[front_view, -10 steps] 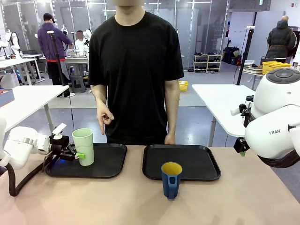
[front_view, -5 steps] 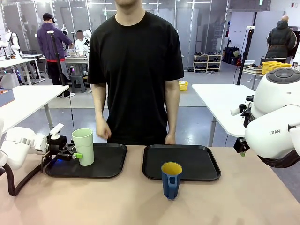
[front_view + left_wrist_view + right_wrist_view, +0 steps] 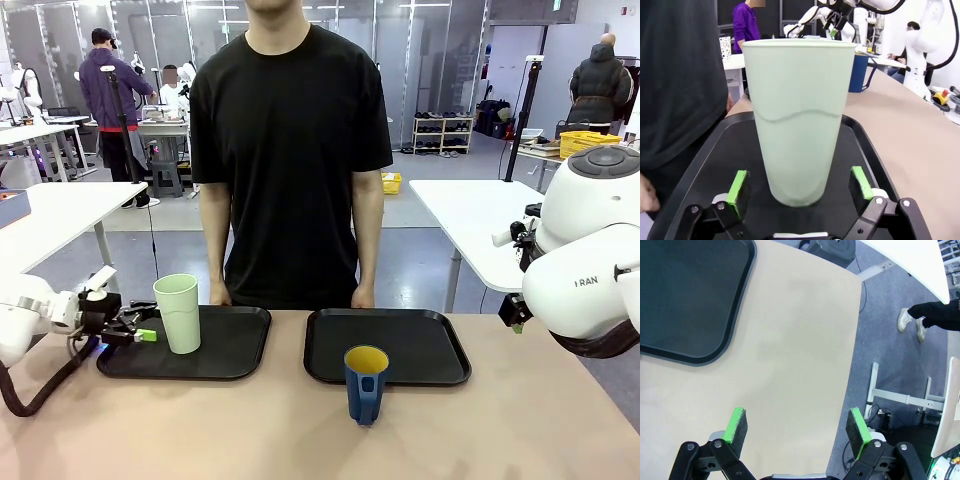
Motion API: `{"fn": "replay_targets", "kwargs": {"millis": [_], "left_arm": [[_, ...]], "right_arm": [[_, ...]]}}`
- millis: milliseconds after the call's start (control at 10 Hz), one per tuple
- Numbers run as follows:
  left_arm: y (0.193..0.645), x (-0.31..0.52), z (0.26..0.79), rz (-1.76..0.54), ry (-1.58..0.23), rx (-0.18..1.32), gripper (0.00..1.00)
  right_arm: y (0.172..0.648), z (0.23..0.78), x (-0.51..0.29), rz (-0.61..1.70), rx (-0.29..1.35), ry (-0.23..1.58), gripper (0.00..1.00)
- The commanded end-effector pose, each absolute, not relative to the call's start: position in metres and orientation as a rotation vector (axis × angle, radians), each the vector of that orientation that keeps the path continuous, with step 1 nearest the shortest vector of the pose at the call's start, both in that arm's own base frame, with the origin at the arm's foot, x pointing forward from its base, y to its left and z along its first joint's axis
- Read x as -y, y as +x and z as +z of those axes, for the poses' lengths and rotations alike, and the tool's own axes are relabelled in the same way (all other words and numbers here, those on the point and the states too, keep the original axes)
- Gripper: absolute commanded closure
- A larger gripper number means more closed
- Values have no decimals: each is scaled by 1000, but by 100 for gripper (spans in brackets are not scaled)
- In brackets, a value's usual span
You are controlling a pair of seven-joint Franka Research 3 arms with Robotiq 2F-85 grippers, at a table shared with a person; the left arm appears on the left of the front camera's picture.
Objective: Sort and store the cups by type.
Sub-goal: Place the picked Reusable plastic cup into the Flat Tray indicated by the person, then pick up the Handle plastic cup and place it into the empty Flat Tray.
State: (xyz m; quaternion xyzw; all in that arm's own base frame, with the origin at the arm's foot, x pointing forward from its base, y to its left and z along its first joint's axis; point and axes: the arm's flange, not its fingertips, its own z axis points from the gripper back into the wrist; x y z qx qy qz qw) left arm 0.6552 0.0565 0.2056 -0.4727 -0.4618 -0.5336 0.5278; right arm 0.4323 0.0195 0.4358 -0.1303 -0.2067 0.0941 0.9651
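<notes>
The smooth pale green tumbler stands on the left black tray; the left jaws gape wide beside it. The squat dark blue handled cup, yellow inside, sits on the bench; the right jaws are wide.

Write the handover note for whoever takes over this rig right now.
Left gripper: open, empty, level with the base of the green tumbler, not touching it.
Right gripper: open, empty, above the table beside the right tray.
Green tumbler: upright on the left tray.
Blue cup: upright on the table in front of the right tray, not on it.
Done: tumbler stored.
Left: blue cup, probably onto the right tray.
</notes>
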Motion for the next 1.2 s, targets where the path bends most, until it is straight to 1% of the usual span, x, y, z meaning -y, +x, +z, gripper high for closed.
{"fn": "replay_targets", "kwargs": {"millis": [0, 100, 300, 400, 1100], "left_arm": [[630, -69, 224, -1249, -1031, 1102, 0], [624, -74, 232, -1251, -1002, 1075, 0], [615, -80, 243, -1224, -998, 1105, 0], [636, -88, 231, -1240, -1035, 1092, 0], [636, -88, 231, -1240, -1035, 1092, 0]], "right_arm": [[432, 435, -19, 190, 419, -265, 0], [432, 435, -19, 190, 419, -265, 0], [432, 435, -19, 190, 419, -265, 0], [432, 435, -19, 190, 419, -265, 0], [432, 435, -19, 190, 419, -265, 0]]}}
